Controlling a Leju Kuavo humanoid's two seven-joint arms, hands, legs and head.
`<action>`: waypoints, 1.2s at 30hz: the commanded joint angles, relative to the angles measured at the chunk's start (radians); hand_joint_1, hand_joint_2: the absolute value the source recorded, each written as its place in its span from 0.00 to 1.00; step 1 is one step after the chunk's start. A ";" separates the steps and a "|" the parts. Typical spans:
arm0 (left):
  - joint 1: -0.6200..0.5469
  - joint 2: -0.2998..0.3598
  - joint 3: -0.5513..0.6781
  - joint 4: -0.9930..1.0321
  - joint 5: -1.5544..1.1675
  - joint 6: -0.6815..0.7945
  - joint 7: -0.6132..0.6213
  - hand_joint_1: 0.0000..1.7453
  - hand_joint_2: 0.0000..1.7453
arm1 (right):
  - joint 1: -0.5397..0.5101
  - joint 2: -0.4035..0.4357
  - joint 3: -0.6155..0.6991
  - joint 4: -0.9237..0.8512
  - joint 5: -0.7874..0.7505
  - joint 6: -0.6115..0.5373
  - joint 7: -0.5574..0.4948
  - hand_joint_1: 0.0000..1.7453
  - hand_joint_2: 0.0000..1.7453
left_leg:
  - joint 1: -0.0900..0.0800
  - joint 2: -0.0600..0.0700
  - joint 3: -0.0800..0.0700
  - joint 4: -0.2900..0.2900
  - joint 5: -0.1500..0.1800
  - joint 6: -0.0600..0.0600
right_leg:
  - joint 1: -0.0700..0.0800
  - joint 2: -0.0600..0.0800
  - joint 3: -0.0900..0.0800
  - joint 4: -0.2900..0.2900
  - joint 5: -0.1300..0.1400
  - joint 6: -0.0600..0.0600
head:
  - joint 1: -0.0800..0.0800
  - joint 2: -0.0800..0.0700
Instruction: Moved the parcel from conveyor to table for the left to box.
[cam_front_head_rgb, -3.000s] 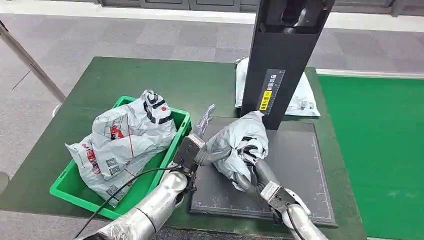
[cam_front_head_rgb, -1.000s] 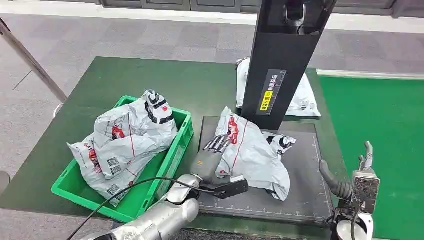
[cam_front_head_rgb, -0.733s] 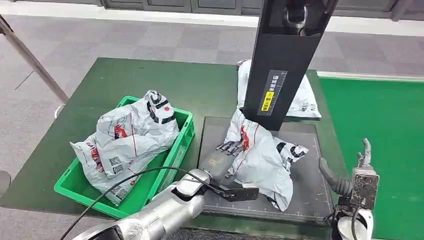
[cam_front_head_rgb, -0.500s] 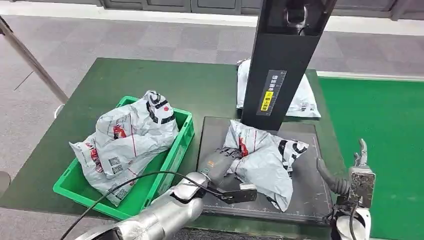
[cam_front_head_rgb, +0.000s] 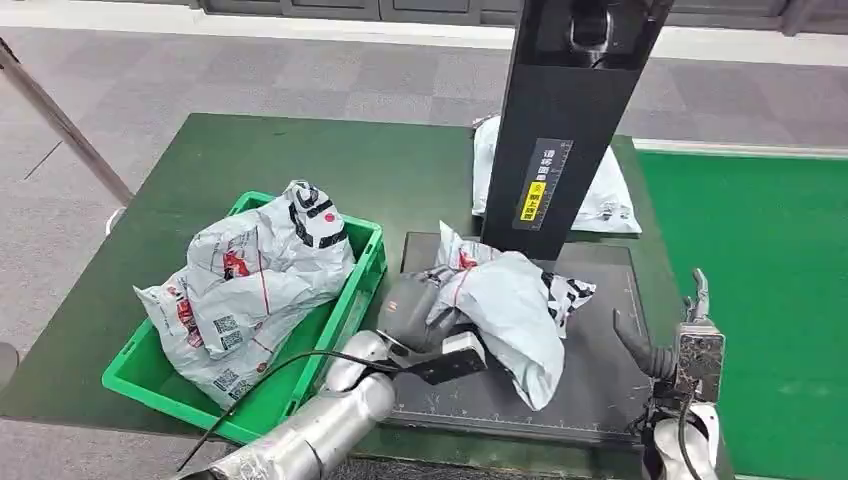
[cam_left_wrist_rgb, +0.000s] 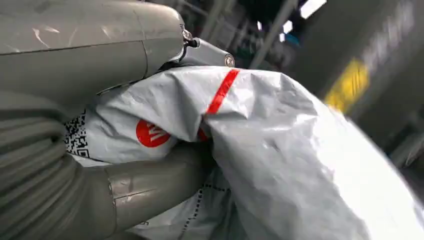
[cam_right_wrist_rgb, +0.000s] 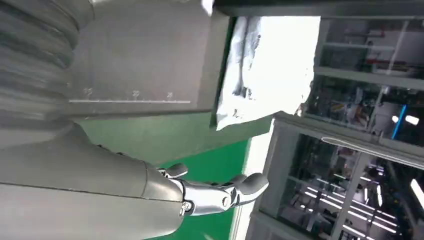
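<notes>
A crumpled grey-white parcel (cam_front_head_rgb: 515, 310) with red stripes lies on the dark plate (cam_front_head_rgb: 600, 395), in front of the black post. My left hand (cam_front_head_rgb: 408, 308) grips its left end; in the left wrist view the thumb (cam_left_wrist_rgb: 150, 180) and a finger (cam_left_wrist_rgb: 210, 52) clamp a fold of the parcel (cam_left_wrist_rgb: 290, 155). My right hand (cam_front_head_rgb: 682, 345) stands upright at the plate's right edge, fingers apart and holding nothing. The right wrist view shows its spread fingers (cam_right_wrist_rgb: 220, 195) over green cloth.
A green bin (cam_front_head_rgb: 362, 275) left of the plate holds several printed parcels (cam_front_head_rgb: 250, 280). A tall black post (cam_front_head_rgb: 570, 120) rises at the back of the plate, and another parcel (cam_front_head_rgb: 612, 200) lies behind it. A green conveyor surface (cam_front_head_rgb: 780, 300) runs along the right.
My right hand has let go of the parcel and drawn back to the plate's right edge. My left hand has closed on the parcel and pulled it a little leftward.
</notes>
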 joint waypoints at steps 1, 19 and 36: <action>0.004 0.024 0.352 -0.197 -0.071 0.003 -0.078 1.00 1.00 | -0.103 0.024 0.062 0.162 -0.019 0.005 -0.024 0.00 1.00 | 0.002 0.009 0.001 -0.002 0.001 -0.001 | 0.002 0.007 -0.001 -0.003 0.003 -0.002 | 0.000 0.000; 0.268 0.148 0.891 -0.859 -0.742 0.003 0.072 1.00 1.00 | -0.004 0.061 -0.022 0.030 -0.051 0.010 -0.062 0.00 1.00 | 0.001 0.010 0.001 -0.003 -0.001 -0.002 | 0.001 0.009 -0.003 0.000 0.000 -0.003 | 0.000 0.000; 0.501 0.425 0.559 -0.688 -0.806 -0.026 0.584 0.21 1.00 | 0.050 0.042 -0.075 -0.025 -0.103 0.049 -0.045 0.00 1.00 | 0.001 0.007 0.001 -0.004 -0.001 -0.003 | 0.001 0.004 -0.002 -0.002 -0.001 -0.003 | 0.000 0.000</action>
